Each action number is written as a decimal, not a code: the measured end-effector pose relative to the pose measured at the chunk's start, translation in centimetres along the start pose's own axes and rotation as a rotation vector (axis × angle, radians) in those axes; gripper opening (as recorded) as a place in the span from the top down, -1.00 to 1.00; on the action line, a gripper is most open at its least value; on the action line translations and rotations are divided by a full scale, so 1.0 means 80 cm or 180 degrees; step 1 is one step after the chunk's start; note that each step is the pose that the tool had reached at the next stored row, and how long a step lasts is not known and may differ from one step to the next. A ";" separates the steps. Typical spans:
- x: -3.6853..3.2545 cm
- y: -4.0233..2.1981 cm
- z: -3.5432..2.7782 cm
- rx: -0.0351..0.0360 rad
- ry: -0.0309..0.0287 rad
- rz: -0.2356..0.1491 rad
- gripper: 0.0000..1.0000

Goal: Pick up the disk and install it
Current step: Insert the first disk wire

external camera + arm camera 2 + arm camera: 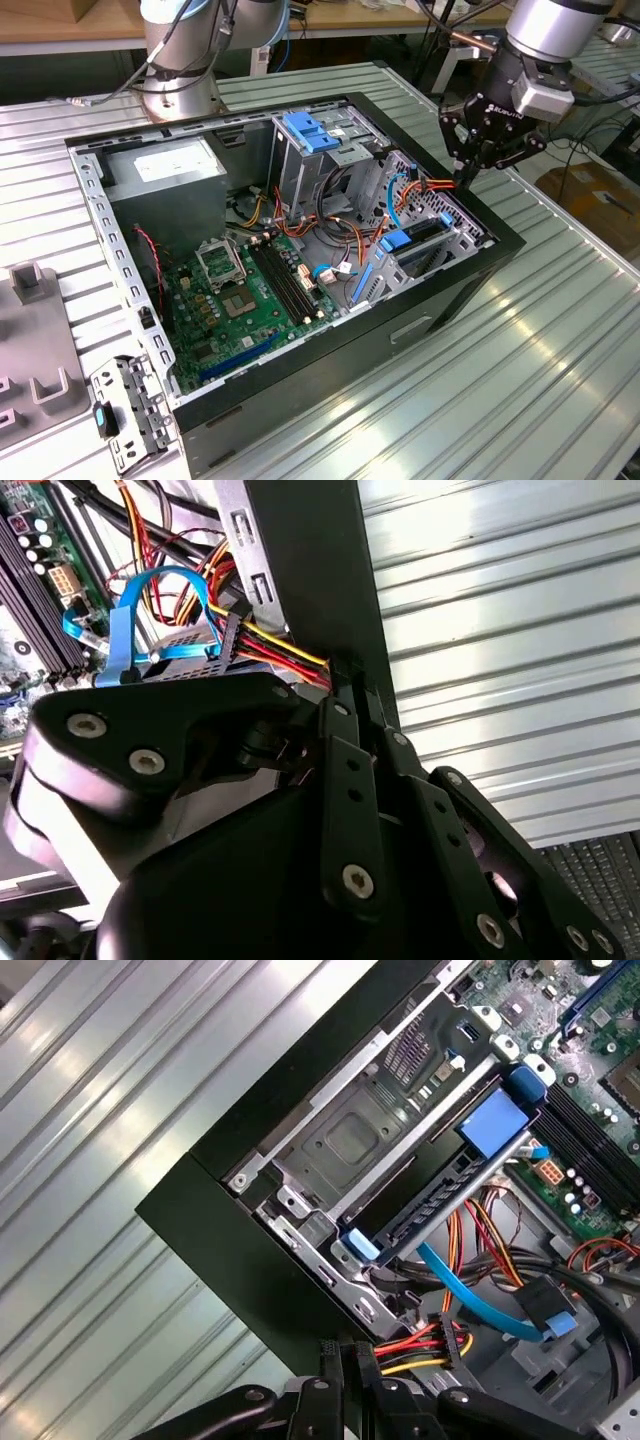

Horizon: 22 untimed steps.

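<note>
In the exterior view we see the gripper (466,180) over the computer case (300,385), at its rim beside the drive bay, with its fingers drawn narrow to a single tip. The disk (420,238) sits slotted in that bay inside the case, with blue rails at its ends. In the second wrist view the fingers (340,780) lie close together against the case's black wall, their tips at a bundle of red, yellow and black wires (285,650). In the first wrist view the disk (430,1210) lies just inside the case's corner, and the wires run from the fingertips to a connector (455,1338). We cannot tell whether the wires are pinched.
</note>
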State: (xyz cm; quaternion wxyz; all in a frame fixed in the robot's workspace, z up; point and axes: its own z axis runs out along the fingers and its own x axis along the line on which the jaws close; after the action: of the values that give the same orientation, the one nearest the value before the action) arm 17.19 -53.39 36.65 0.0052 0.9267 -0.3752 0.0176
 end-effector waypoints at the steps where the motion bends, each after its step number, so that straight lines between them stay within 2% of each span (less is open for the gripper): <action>1: -0.0003 0.0002 -0.0002 0.0001 0.0000 -0.0015 0.66; 5: -0.0007 0.0008 -0.0068 0.0003 0.0000 -0.0077 0.66; 9: -0.0007 0.0008 -0.0084 0.0003 0.0000 -0.0088 0.66; 16: -0.0130 0.0128 -0.0092 0.0003 0.0000 -0.0084 0.66; 18: -0.0152 0.0151 -0.0091 0.0003 0.0000 -0.0074 0.66; 22: -0.0156 0.0153 -0.0092 -0.0001 0.0000 0.0025 0.66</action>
State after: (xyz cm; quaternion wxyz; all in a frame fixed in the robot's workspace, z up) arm 15.42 -53.38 37.34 0.0054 0.9253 -0.3788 0.0176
